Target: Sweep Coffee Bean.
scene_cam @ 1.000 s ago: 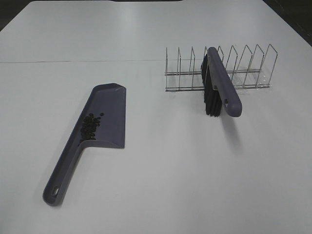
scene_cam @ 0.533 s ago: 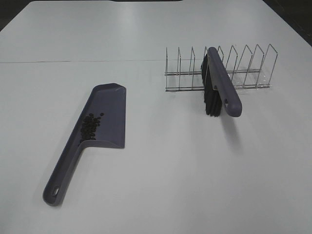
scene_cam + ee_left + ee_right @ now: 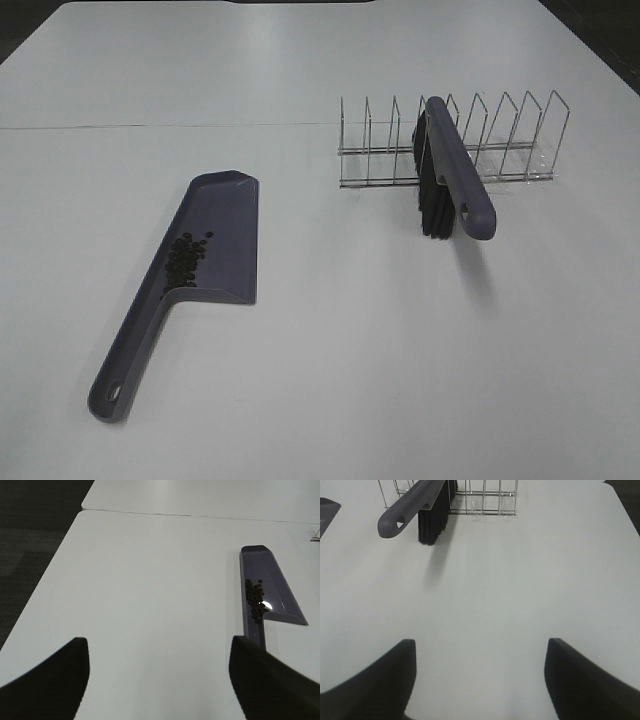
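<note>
A white tabletop was seen, crossed by a thin seam at the far side. A purple dustpan was laid flat on the left, its long handle pointed toward the near edge, a hanging hole at the handle's end. A wire rack of upright loops was stood on the right. A purple-handled brush with black bristles was lodged in the rack, its handle end projecting toward the near side. Dark floor was noted beyond the tabletop's edge.
</note>
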`<state>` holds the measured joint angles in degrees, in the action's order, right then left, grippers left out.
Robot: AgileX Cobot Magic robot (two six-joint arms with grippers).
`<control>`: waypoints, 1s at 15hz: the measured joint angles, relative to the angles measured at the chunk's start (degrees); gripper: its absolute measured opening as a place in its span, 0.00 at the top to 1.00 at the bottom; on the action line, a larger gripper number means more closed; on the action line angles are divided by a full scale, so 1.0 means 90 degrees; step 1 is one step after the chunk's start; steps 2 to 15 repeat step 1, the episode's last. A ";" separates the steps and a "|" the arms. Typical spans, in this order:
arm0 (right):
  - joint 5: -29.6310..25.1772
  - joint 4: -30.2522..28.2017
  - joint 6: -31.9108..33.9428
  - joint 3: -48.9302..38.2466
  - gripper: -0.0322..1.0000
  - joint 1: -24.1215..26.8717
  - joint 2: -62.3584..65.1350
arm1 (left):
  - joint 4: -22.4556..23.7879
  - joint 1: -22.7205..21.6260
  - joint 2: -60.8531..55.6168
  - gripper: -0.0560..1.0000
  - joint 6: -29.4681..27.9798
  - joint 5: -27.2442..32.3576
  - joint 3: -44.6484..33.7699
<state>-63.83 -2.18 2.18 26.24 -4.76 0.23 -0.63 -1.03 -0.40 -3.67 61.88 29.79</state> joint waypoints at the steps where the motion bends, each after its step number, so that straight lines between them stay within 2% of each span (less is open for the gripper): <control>1: 0.0000 0.0000 0.0000 0.0000 0.36 0.0000 0.0000 | 0.0000 0.0000 0.0000 0.27 0.0000 0.0000 0.0000; 15: 0.0000 0.0000 0.0000 0.0000 0.36 0.0000 0.0000 | 0.0000 0.0000 0.0000 0.27 0.0000 0.0000 0.0000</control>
